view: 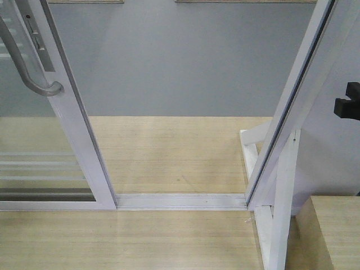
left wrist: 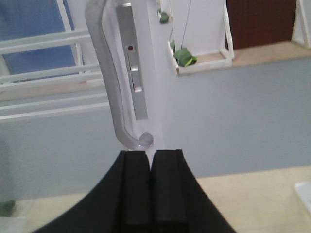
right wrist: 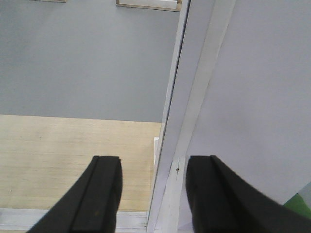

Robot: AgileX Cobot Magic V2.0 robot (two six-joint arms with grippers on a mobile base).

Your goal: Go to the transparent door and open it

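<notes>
1. Because the transparent door (view: 67, 112) stands slid aside, the doorway between it and the jamb (view: 292, 107) lies open.
2. Left jaws (left wrist: 150, 187), pressed together, sit just below its handle (left wrist: 109, 82).
3. Right jaws (right wrist: 153, 194), spread, straddle the jamb.

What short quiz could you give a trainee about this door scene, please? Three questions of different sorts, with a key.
1. True or false: the left gripper is clamped around the handle.
2. Multiple choice: in the front view, the sliding door stands
A. fully across the doorway
B. pushed to the left, the doorway open
C. lying on the floor
3. Fill in: the right gripper is ____ (open or shut), beside the white door frame.

Key:
1. False; its fingers are shut together just below the handle's curved end.
2. B
3. open
</notes>
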